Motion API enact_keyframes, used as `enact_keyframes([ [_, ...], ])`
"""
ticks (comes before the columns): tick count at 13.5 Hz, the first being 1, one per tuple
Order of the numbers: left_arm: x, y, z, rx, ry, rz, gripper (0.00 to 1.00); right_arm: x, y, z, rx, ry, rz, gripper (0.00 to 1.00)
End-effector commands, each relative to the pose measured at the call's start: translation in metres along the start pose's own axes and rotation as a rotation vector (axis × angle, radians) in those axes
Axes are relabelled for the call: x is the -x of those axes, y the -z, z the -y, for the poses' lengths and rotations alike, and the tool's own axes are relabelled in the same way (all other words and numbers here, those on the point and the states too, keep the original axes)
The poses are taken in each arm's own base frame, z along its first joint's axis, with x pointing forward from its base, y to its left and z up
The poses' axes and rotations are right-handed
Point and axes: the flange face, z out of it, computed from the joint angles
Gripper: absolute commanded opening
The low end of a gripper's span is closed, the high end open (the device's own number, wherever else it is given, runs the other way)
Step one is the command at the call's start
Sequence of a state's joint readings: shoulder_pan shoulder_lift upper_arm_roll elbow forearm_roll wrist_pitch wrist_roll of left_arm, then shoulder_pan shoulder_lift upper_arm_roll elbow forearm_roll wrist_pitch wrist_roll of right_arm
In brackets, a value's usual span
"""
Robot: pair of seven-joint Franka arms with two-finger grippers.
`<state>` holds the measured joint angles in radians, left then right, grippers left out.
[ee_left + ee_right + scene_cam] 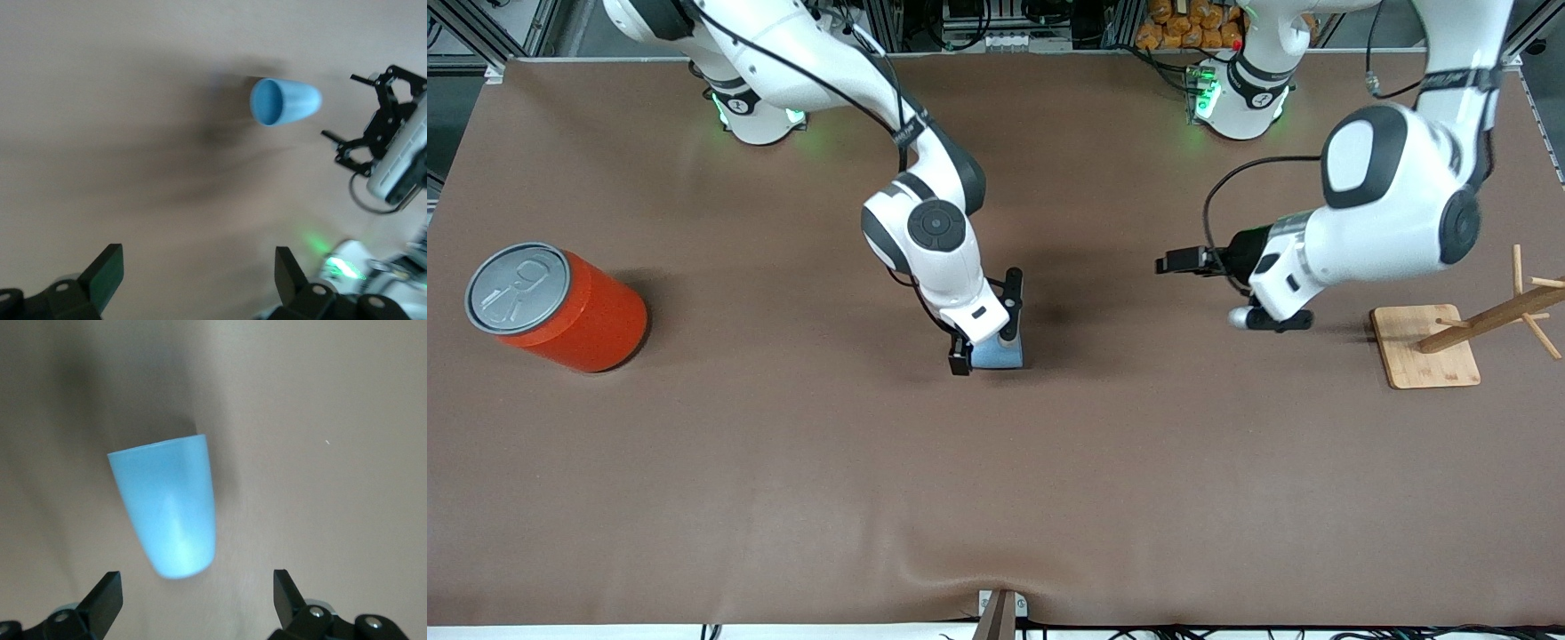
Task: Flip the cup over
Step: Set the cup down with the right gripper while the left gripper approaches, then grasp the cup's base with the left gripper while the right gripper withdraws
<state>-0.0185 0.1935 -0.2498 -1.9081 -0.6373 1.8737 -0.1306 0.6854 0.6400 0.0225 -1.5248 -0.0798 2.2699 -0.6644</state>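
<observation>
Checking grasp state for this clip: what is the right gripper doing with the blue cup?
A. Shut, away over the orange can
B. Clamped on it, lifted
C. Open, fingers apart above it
C: the right gripper stands open, and the cup sits unclamped below its spread fingers.

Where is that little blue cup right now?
The cup sits near the middle of the table, directly under the right gripper, whose fingers stand open above it, between the orange can and the wooden rack.

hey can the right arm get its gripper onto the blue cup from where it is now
Probably yes. The right gripper hangs directly over the cup with its fingers open wide, and nothing lies between them. The left gripper waits apart, toward its own end of the table.
</observation>
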Motion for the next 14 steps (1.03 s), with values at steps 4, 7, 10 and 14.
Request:
enact_keyframes([
  [4,-0.034,-0.091,-0.008,0.142,0.058,0.036,0.93,0.052,0.077,-0.036,-0.043,-0.277,0.032,1.0],
  [7,-0.039,-0.131,-0.02,0.254,0.096,0.03,0.9,0.117,0.118,-0.088,-0.069,-0.398,0.073,1.0],
  [10,-0.047,-0.175,-0.01,0.379,0.065,0.036,0.86,0.182,0.155,-0.121,-0.109,-0.548,0.067,1.0],
  [14,-0.054,-0.216,0.01,0.486,0.02,-0.004,0.71,0.294,0.225,-0.143,-0.141,-0.803,0.11,1.0],
])
